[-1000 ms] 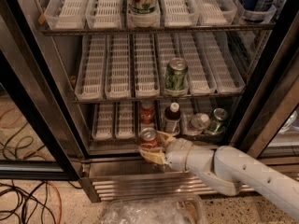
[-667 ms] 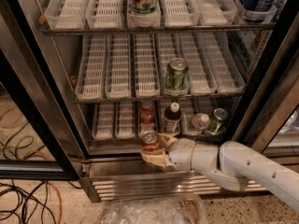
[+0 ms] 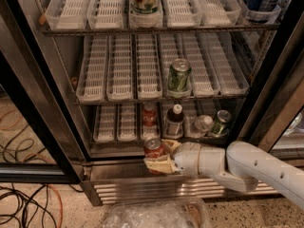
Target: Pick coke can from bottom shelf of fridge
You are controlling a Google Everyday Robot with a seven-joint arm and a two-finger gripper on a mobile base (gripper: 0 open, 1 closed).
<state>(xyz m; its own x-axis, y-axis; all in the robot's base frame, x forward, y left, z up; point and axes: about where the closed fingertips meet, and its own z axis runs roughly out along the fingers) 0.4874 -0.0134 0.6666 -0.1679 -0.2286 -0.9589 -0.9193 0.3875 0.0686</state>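
The coke can (image 3: 153, 147) is red with a silver top and stands upright at the front lip of the fridge (image 3: 142, 186), just in front of the bottom shelf (image 3: 116, 122). My gripper (image 3: 156, 156) comes in from the right on a white arm, and its cream fingers (image 3: 168, 145) are closed around the can from behind and from the front. A second red can (image 3: 149, 113) stands further back in the same lane of the bottom shelf.
On the bottom shelf are a dark bottle (image 3: 174, 121), a clear bottle lying down (image 3: 202, 124) and a green can (image 3: 221, 122). Another green can (image 3: 179, 77) is on the middle rack. The black door frame (image 3: 280, 94) is at right. Cables (image 3: 23, 198) lie on the floor at left. Clear plastic (image 3: 156, 215) lies below.
The gripper and the coke can have moved slightly outward and down toward the front lip. The arm has shifted a little to the right. The other drinks have not moved.
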